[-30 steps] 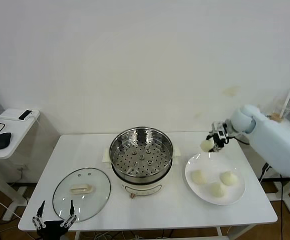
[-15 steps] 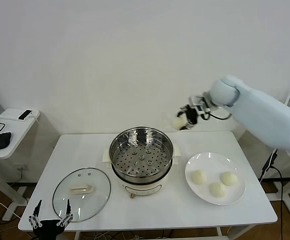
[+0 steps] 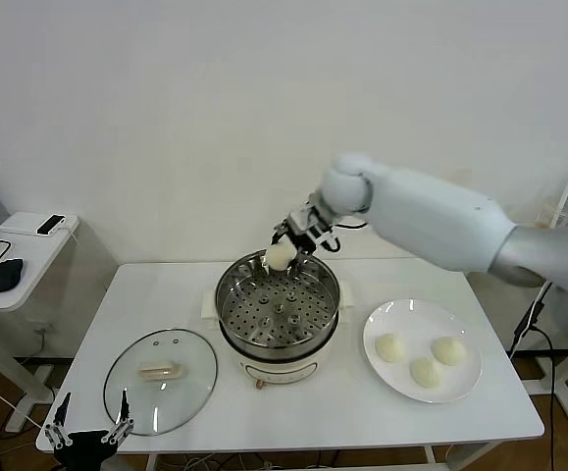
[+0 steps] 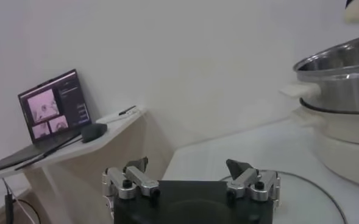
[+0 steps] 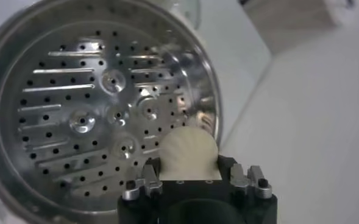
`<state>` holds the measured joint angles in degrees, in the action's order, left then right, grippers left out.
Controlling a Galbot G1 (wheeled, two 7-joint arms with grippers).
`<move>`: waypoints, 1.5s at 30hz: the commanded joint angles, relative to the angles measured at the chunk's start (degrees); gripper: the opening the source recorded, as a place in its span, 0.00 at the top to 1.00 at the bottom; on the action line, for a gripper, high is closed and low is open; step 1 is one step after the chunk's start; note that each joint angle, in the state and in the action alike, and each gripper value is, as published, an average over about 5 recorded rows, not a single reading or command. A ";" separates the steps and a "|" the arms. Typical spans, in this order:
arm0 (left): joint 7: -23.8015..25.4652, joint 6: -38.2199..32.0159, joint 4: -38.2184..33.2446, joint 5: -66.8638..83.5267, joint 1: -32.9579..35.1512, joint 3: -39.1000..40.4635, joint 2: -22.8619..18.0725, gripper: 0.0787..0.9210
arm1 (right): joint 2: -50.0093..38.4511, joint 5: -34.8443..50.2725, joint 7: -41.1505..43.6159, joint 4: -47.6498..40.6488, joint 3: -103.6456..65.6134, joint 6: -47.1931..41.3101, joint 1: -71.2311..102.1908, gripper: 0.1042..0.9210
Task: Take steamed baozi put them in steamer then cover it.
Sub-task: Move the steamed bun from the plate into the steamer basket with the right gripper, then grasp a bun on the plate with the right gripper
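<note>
right gripper (image 3: 285,247): clamped on one baozi (image 3: 280,255), frame centre, over steamer (image 3: 278,304) back rim | three baozi (image 3: 424,356) on plate (image 3: 467,381), lower right | cover (image 3: 160,379) lower left | left gripper (image 3: 88,434): fingers apart, bottom-left edge

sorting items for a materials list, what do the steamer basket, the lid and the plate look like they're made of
Steamer: looks like polished stainless steel, with mirror-like reflections and a perforated floor; its base looks like cream plastic or enamel.
Lid: apparently clear glass, since the table shows through it, with a metal rim and a cream handle.
Plate: glossy white, probably ceramic, though it could be melamine.
</note>
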<state>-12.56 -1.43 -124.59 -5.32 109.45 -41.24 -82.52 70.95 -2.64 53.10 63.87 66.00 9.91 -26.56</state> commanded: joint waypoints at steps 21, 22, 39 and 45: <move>-0.17 -0.05 -0.19 -0.07 -0.05 -0.01 -0.57 0.12 | 7.59 -19.08 -7.41 -10.67 2.19 16.34 5.01 0.40; -0.17 -0.05 -0.19 -0.06 -0.06 -0.02 -0.56 0.12 | 7.73 -19.13 -7.38 -10.77 2.25 16.43 5.03 0.39; -0.19 -0.01 -1.15 0.04 0.14 0.04 -0.52 0.12 | -0.53 -1.20 2.20 3.11 1.24 -0.03 -2.48 0.12; 0.01 0.30 -1.84 0.57 -0.03 -0.11 0.45 0.12 | -11.33 7.28 7.20 14.77 -0.19 -14.07 -8.15 0.12</move>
<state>-12.47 -1.10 -126.49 -4.67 109.32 -41.50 -82.08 65.64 -3.67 55.78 69.91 66.10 6.40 -30.13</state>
